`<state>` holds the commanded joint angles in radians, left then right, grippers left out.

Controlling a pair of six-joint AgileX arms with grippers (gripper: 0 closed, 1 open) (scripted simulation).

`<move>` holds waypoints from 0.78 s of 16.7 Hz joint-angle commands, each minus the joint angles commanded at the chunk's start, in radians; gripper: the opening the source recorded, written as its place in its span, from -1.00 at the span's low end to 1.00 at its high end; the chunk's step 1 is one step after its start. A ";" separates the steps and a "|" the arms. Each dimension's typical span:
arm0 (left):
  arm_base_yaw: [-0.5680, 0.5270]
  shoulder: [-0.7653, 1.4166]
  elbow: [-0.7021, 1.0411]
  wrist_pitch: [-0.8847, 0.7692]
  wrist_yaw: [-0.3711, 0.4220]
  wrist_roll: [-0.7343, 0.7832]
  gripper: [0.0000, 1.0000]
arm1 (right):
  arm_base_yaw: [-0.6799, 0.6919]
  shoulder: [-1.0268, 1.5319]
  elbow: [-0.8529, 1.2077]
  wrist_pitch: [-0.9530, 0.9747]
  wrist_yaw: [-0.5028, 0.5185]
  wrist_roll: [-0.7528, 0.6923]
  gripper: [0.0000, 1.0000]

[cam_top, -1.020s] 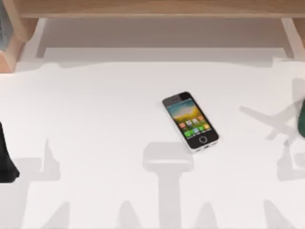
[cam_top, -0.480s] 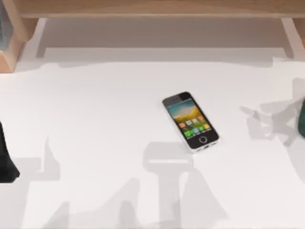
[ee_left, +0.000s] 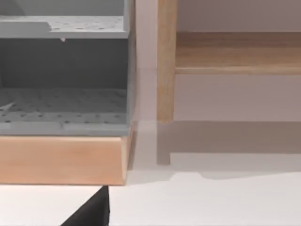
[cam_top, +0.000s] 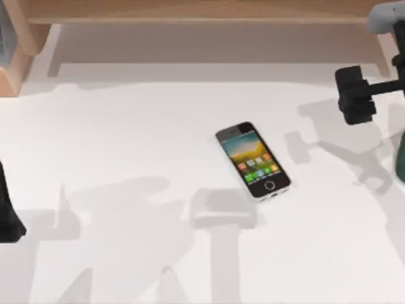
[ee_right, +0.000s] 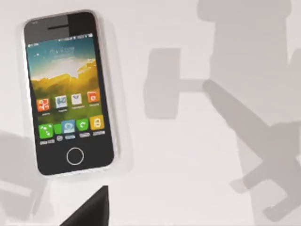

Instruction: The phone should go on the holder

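The phone [cam_top: 253, 161] lies flat and face up near the middle of the white table [cam_top: 126, 126], its screen lit with app icons and its home button toward the front right. In the right wrist view the phone [ee_right: 69, 92] lies below the camera, with nothing touching it. My right arm reaches in from the back right, and its black gripper end [cam_top: 354, 95] hangs above the table, well to the right of and behind the phone. A dark green thing [cam_top: 400, 155] cut off by the right edge may be the holder; I cannot tell.
A wooden shelf [cam_top: 202, 12] runs along the back of the table. At the back left stands a wooden rack with grey perforated boards [ee_left: 61, 103]. A dark shape [cam_top: 7, 209] sits at the table's left edge. Arm shadows fall across the front.
My right arm has come into the top view at the back right, where nothing showed before. The shadows on the front left of the table have shifted. The phone has not moved.
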<state>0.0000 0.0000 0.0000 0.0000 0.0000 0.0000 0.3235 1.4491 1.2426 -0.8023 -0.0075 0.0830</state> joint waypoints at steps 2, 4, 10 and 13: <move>0.000 0.000 0.000 0.000 0.000 0.000 1.00 | 0.032 0.160 0.151 -0.072 -0.013 0.017 1.00; 0.000 0.000 0.000 0.000 0.000 0.000 1.00 | 0.069 0.325 0.320 -0.149 -0.021 0.029 1.00; 0.000 0.000 0.000 0.000 0.000 0.000 1.00 | 0.172 0.778 0.752 -0.373 -0.008 0.045 1.00; 0.000 0.000 0.000 0.000 0.000 0.000 1.00 | 0.206 0.914 0.874 -0.459 0.000 0.051 1.00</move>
<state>0.0000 0.0000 0.0000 0.0000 0.0000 0.0000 0.5296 2.3635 2.1164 -1.2618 -0.0072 0.1342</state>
